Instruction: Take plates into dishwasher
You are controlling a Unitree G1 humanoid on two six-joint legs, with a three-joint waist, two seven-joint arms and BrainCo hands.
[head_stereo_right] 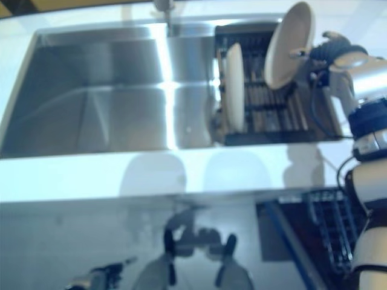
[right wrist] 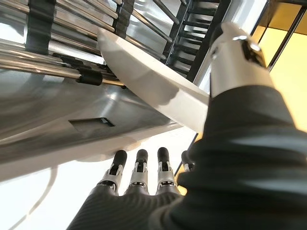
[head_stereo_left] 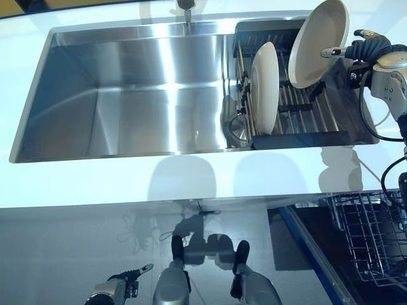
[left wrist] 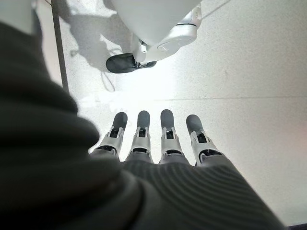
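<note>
A white plate (head_stereo_left: 319, 43) stands tilted in the dish rack (head_stereo_left: 318, 108) at the right end of the sink. My right hand (head_stereo_left: 362, 49) is open at its right rim. In the right wrist view the thumb (right wrist: 230, 57) lies over the plate's edge (right wrist: 153, 84) and the fingers (right wrist: 139, 167) are under it. A second white plate (head_stereo_left: 265, 86) stands on edge in the rack's left side. My left hand (head_stereo_left: 121, 286) hangs low at the lower left, fingers (left wrist: 144, 134) straight and empty, above the floor.
The steel sink basin (head_stereo_left: 127, 95) lies left of the rack, with a faucet (head_stereo_left: 186, 9) at the back. A white counter (head_stereo_left: 191, 178) runs along the front. A wire dishwasher basket (head_stereo_left: 372, 238) shows pulled out below the counter at the lower right.
</note>
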